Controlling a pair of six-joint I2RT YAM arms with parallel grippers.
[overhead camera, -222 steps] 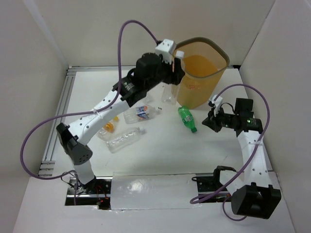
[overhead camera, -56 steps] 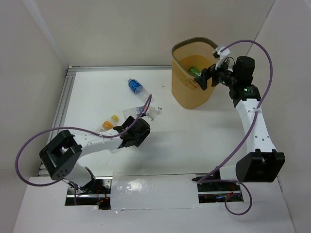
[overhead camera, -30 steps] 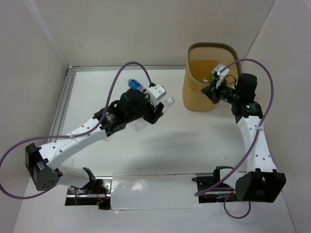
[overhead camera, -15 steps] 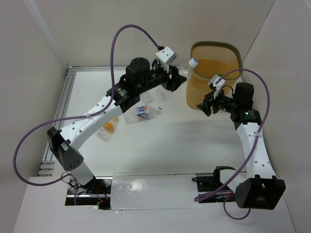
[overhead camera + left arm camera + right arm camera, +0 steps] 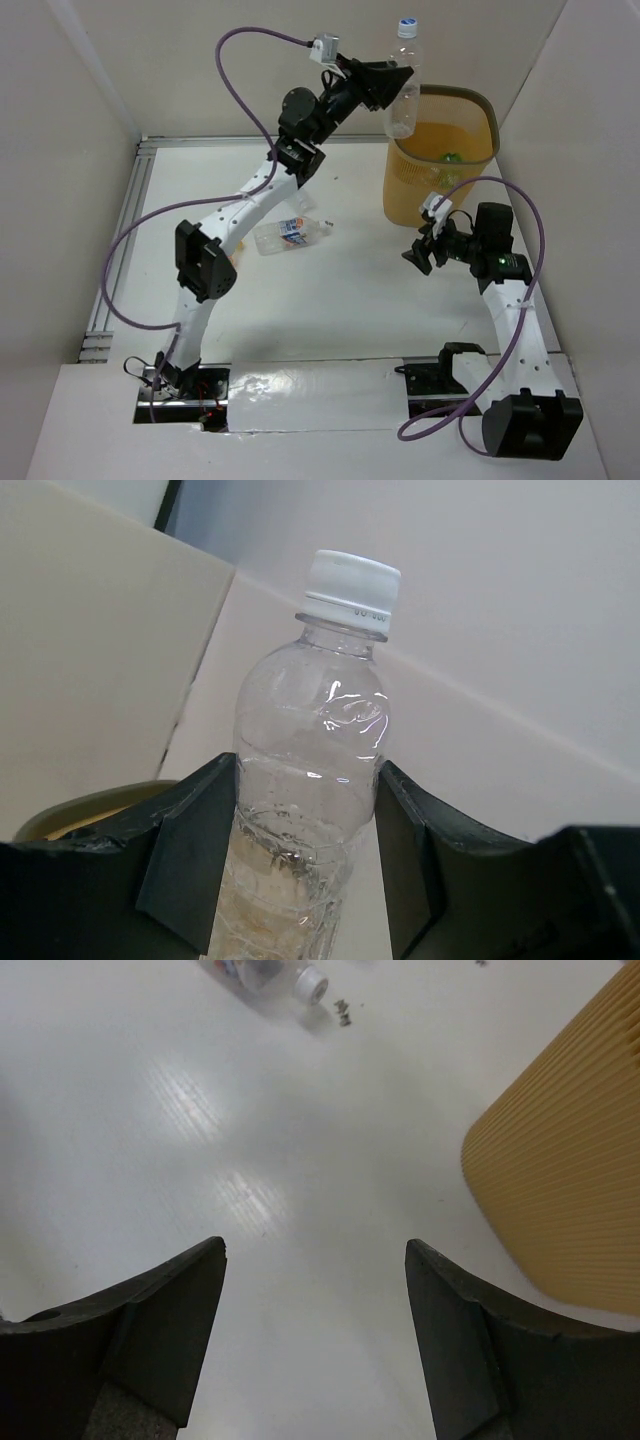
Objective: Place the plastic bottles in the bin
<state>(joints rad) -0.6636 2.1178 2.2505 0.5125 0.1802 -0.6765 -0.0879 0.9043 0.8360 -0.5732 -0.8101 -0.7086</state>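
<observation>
My left gripper (image 5: 397,82) is raised high and shut on a clear plastic bottle (image 5: 404,112) with a white cap. The bottle stands upright above the left rim of the yellow-orange bin (image 5: 440,175). In the left wrist view the bottle (image 5: 312,740) fills the gap between the black fingers (image 5: 195,850), and the bin's rim (image 5: 85,810) shows at lower left. A green bottle (image 5: 451,155) lies inside the bin. A blue-labelled bottle (image 5: 288,232) lies on the table. My right gripper (image 5: 418,252) hangs open and empty in front of the bin.
The table's white surface (image 5: 260,1140) lies under my right gripper (image 5: 315,1250), with the bin's ribbed wall (image 5: 570,1170) to its right and the lying bottle's white cap (image 5: 310,980) far ahead. White walls enclose the table.
My left arm has lifted the clear bottle higher, upright over the bin's left rim. My right gripper has opened its jaws in front of the bin.
</observation>
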